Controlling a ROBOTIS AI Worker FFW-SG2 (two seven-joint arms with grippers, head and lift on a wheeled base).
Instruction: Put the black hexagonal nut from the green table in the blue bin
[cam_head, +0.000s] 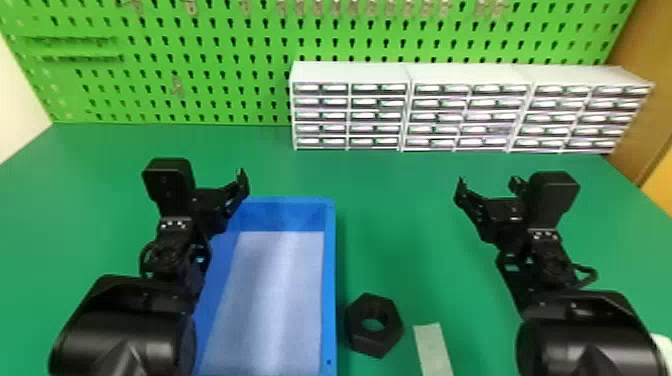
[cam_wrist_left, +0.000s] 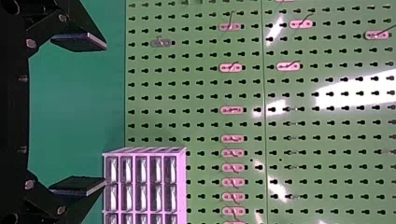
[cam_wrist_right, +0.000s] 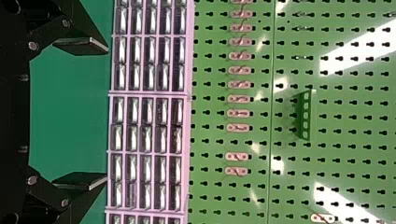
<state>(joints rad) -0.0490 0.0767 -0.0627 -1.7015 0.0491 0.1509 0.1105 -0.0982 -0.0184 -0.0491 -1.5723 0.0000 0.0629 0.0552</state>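
From my head view, I see the black hexagonal nut (cam_head: 362, 345) on the green table (cam_head: 425, 240), at about four o'clock from the middle of the blue bin (cam_head: 330, 280) and just beside its wall. A pale strip (cam_head: 433, 350) lies near the nut, at its four o'clock. My left hand (cam_head: 217, 202) is at the bin's eleven o'clock, my right hand (cam_head: 488, 183) at the nut's one o'clock; both have their fingers wide apart, holding nothing.
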